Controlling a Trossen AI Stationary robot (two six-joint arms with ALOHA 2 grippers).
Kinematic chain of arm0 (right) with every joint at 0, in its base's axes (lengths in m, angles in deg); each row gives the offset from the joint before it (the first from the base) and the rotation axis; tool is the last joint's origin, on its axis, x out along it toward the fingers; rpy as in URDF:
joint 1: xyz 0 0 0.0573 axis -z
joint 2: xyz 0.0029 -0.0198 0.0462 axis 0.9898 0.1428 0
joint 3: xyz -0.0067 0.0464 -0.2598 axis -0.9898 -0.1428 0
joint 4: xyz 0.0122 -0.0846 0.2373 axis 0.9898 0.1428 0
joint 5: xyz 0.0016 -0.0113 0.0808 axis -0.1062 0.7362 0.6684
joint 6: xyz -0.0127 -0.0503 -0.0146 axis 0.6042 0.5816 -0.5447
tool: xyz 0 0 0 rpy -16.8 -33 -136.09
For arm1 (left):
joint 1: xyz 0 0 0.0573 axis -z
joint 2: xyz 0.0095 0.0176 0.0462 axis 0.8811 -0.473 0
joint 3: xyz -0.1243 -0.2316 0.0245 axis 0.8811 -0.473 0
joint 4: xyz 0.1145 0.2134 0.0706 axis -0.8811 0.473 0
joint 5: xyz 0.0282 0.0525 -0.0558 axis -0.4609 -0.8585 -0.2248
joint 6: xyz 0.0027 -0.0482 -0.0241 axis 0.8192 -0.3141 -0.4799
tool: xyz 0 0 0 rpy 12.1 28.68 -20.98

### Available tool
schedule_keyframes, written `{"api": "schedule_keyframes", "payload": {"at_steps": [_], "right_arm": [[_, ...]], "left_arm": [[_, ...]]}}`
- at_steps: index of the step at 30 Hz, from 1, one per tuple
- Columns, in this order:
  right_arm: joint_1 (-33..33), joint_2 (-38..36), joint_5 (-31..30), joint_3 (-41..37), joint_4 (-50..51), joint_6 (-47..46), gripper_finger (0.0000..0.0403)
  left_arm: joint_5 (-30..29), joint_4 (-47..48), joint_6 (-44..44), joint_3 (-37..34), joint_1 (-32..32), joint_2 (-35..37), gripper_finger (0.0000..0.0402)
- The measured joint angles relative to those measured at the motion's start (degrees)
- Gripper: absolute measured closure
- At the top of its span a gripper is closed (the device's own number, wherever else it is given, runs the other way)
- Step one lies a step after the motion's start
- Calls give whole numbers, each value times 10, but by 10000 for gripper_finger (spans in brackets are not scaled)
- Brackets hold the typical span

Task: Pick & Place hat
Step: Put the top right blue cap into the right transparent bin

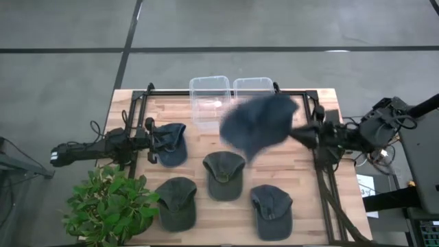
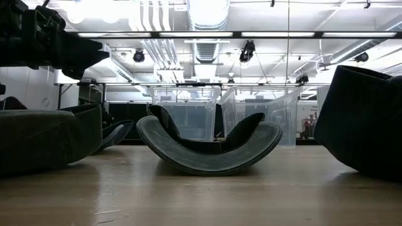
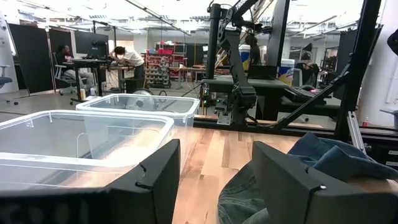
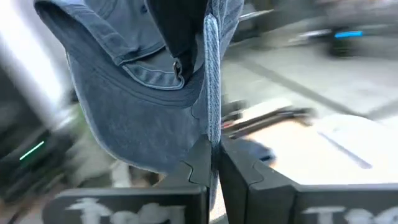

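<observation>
My right gripper (image 1: pixel 302 134) is shut on a blue denim cap (image 1: pixel 258 125), which is blurred and hangs in the air above the table's far middle, close to two clear bins (image 1: pixel 209 101). The right wrist view shows this cap (image 4: pixel 140 93) from its inner side. My left gripper (image 1: pixel 152 141) waits open at the table's left, beside a second blue cap (image 1: pixel 171 143) that lies on the wood. In the left wrist view bare wood shows between my open fingers (image 3: pixel 158 180). My right gripper pinches a thin stitched edge of the blue cap (image 4: pixel 212 134) between its two fingers (image 4: pixel 194 163), coming level from the table's right side. The cap is lifted clear of the table and spreads out beyond the fingertips. Its inner band and strap buckle (image 4: pixel 179 66) face the wrist camera.
Three green caps lie on the near half of the table (image 1: pixel 224 175) (image 1: pixel 177 203) (image 1: pixel 271 210); one rests upturned on its crown in the low view (image 2: pixel 210 149). A potted plant (image 1: pixel 110 206) stands at the near left corner. A black frame (image 1: pixel 322 171) borders the table.
</observation>
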Motion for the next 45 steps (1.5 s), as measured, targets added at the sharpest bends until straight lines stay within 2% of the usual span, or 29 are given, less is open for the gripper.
{"api": "schedule_keyframes", "payload": {"at_steps": [3, 5, 9, 12, 19, 22, 25, 32, 37, 42, 45], "right_arm": [[15, 16, -111, 0, 1, -56, 391], [31, 26, -156, 0, 1, -87, 391], [75, 40, -174, 0, 12, -131, 391], [111, 46, -168, 0, 70, -172, 391], [204, 53, -93, -4, 337, -391, 391], [224, 47, -86, -21, 362, -422, 391], [250, 36, -51, -44, 361, -428, 391], [326, 34, 4, -106, 335, -413, 391], [405, 30, 59, -145, 243, -316, 391], [508, 26, 183, -183, 104, -202, 391], [571, 26, 279, -208, 33, -160, 391]], "left_arm": [[0, 0, 0, 0, 0, 0, 209], [0, 0, 0, 0, 0, 0, 209], [0, 0, 0, 0, 0, 0, 209], [1, -1, 0, 0, 0, 0, 209], [1, -2, -4, 0, 0, 0, 209], [1, -2, -4, 0, 0, 0, 209], [1, -2, -5, 0, 0, 0, 209], [1, -4, -5, 0, 0, 0, 209], [-1, -5, -22, 0, 0, 0, 209], [0, -5, -44, 0, 0, 0, 209], [2, -5, -47, 0, 0, 0, 209]]}}
